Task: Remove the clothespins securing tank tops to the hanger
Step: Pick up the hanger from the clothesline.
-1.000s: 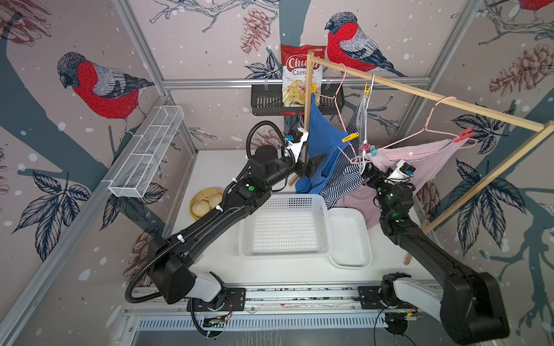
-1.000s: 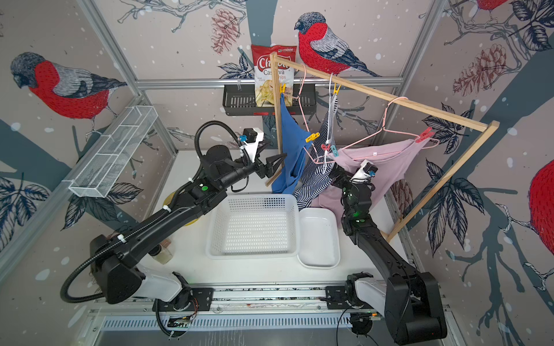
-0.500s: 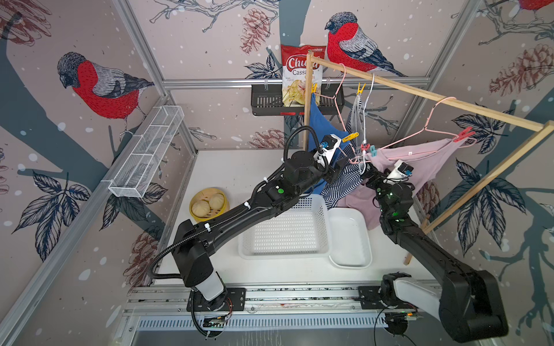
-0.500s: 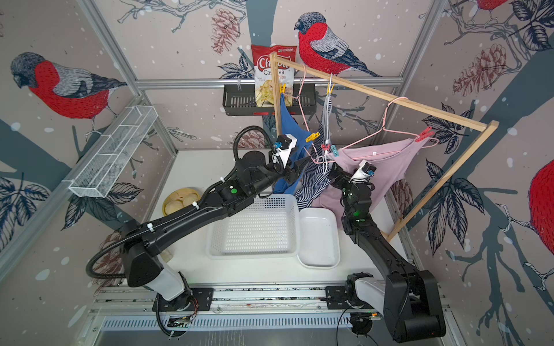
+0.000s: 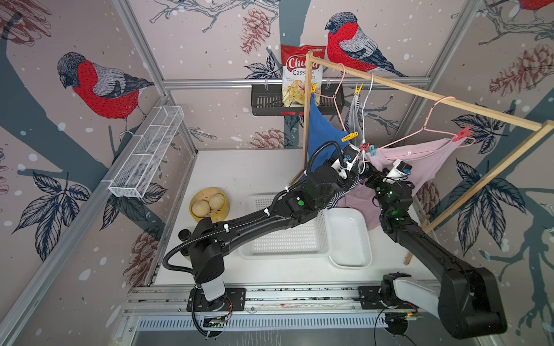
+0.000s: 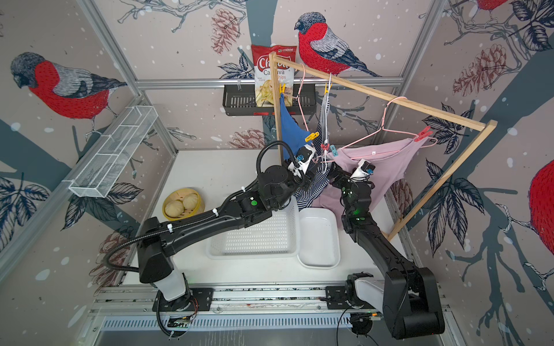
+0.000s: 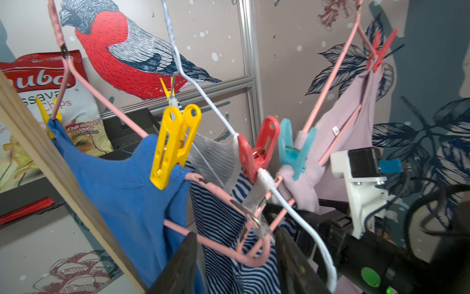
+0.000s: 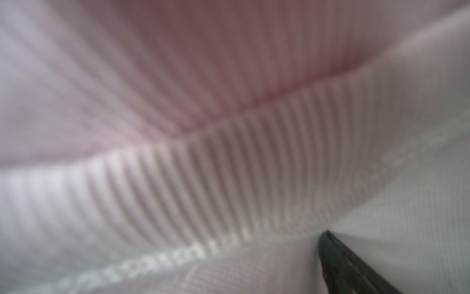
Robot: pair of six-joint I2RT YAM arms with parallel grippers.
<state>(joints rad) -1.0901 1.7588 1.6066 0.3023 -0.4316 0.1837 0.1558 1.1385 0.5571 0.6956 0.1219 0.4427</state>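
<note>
Laundry day at the rail: the left claw [image 7: 235, 236] reaches into the hanging clothes. Its two dark fingers [image 7: 178, 264] stand apart on either side of the bent end of a pink hanger [image 7: 218, 243] and the striped tank top [image 7: 221, 216], closed on nothing. Just ahead of it three pegs sit in a row. A yellow clothespin [image 7: 175, 142] clamps the blue tank top [image 7: 122, 198], a red-pink clothespin [image 7: 256, 150] grips the white hanger [image 7: 203, 99], and a teal clothespin [image 7: 292, 150] pinches the mauve tank top [image 7: 338, 132]. A second red-pink clothespin [image 7: 380, 49] holds that top's far shoulder, well beyond the claw. The right claw [image 6: 335, 173], just beside the left, is spread wide and pressed into the mauve fabric, with no grip to be seen. Below both claws, a white basket [image 5: 284, 239] and a tray [image 5: 347, 239] sit on the tabletop [image 5: 239, 170].
</note>
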